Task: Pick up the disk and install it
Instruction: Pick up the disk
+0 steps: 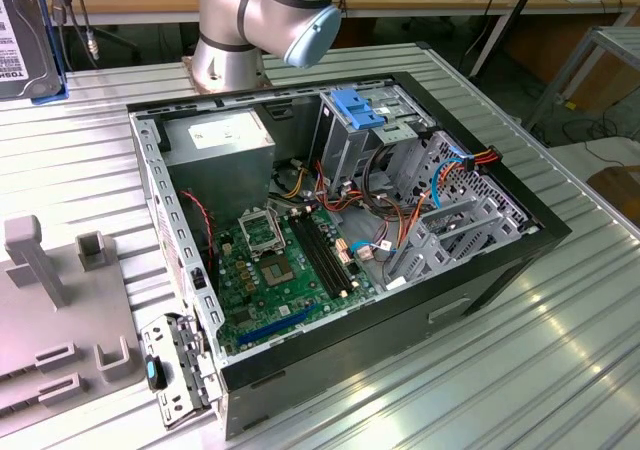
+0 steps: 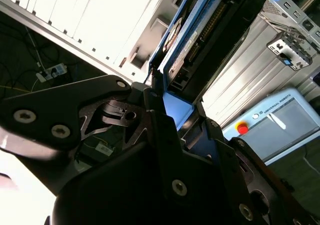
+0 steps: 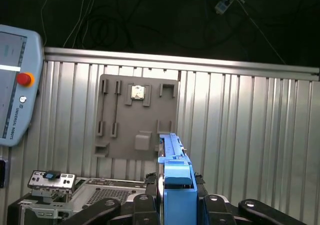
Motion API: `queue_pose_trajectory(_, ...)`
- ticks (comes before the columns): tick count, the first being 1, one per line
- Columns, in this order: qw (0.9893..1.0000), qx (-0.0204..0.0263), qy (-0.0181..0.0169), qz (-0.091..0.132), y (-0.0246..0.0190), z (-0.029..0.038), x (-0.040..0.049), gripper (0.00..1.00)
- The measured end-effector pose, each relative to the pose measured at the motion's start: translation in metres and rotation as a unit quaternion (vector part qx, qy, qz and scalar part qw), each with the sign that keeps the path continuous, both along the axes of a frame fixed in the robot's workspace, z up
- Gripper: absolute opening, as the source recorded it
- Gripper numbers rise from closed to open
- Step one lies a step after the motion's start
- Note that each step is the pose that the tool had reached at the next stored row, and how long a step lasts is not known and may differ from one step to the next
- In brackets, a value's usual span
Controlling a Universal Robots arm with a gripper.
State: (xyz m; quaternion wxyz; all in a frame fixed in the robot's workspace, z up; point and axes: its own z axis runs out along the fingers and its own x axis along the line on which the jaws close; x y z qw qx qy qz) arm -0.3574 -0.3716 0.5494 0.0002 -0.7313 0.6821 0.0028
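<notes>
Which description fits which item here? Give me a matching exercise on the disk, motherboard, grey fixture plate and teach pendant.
1 disk
2 motherboard
3 grey fixture plate
4 teach pendant

A inside the open case
B carries a red button
C clamped in the gripper
D on the table beside the case, with raised holders

Pairs: 1-C, 2-A, 3-D, 4-B

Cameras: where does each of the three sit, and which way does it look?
Exterior view: off the arm, looking down into the open computer case; the arm's base shows.
First wrist view: at the wrist, looking past the gripper and the disk to the grey fixture plate.
Second wrist view: at the wrist, looking along the gripper at the disk.
Shared: both wrist views show the gripped disk and the teach pendant.
</notes>
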Motion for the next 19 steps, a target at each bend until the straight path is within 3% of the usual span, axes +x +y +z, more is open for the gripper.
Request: queue_pose_trajectory(19, 1.0000, 0.0000, -0.0001, 0.000, 0.0000, -0.0003, 0.0187, 0.37)
